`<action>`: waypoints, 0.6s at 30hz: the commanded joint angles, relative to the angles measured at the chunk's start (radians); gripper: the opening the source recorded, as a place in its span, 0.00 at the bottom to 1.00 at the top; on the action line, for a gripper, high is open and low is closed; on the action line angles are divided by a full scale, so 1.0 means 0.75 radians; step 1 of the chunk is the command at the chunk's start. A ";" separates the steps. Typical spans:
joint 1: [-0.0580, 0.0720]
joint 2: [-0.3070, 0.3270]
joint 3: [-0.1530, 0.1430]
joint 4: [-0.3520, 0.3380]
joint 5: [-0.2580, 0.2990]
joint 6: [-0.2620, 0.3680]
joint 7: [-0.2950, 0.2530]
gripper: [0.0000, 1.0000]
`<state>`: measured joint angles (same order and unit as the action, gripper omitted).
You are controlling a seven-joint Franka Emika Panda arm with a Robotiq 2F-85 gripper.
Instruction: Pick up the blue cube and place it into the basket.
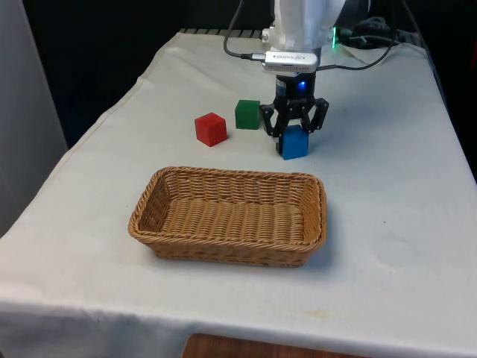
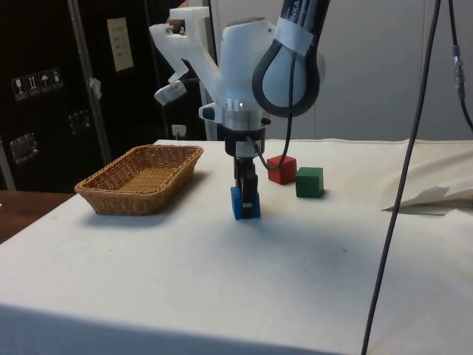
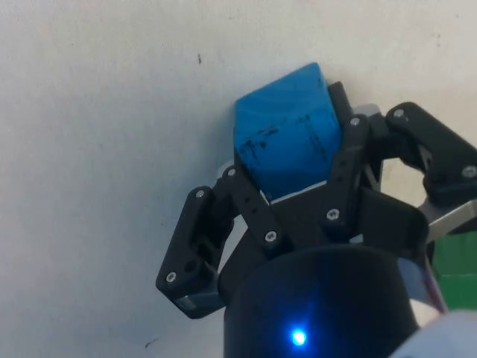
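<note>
Green cube point(image 3: 456, 261) cut off by wrist view's edge.

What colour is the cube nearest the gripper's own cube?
Green: the green cube, seen best in the front view.

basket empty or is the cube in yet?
Empty. The basket holds nothing; the blue cube is outside it on the cloth, between the fingers of the end effector.

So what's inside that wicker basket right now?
Nothing that I can see: the basket shows just its bare woven floor. The blue cube is out on the cloth, between the gripper fingers. In the side view the near wall hides some of the floor.
</note>
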<state>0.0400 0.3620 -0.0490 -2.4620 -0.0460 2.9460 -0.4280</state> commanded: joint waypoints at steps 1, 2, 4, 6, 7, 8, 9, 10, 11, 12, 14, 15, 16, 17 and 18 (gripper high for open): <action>0.011 0.009 -0.016 0.001 -0.013 0.020 0.007 0.00; 0.011 0.009 -0.016 0.001 -0.013 0.020 0.007 0.00; 0.009 0.008 -0.013 0.001 -0.011 0.019 0.005 0.00; 0.007 0.005 -0.009 0.000 -0.008 0.013 0.004 0.00; 0.005 0.004 -0.008 0.001 -0.007 0.011 0.004 0.00; 0.005 0.001 -0.007 0.001 -0.005 0.008 0.004 0.00; 0.000 0.000 0.000 0.001 0.000 0.000 0.000 0.00; 0.000 -0.001 0.000 0.004 0.000 0.000 0.000 0.00; 0.004 -0.007 -0.005 0.007 -0.003 -0.001 0.004 0.00; 0.004 -0.012 -0.004 0.011 -0.003 -0.008 0.003 0.00; 0.001 -0.020 -0.003 0.017 -0.001 -0.019 0.003 0.00; 0.001 -0.025 -0.003 0.021 0.000 -0.024 0.003 0.00; 0.000 -0.037 -0.001 0.029 0.001 -0.037 0.001 0.00; 0.000 -0.043 -0.001 0.032 0.001 -0.044 0.001 0.00; -0.001 -0.048 0.000 0.037 0.001 -0.053 0.001 0.00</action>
<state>0.0400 0.3390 -0.0490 -2.4380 -0.0450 2.9250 -0.4280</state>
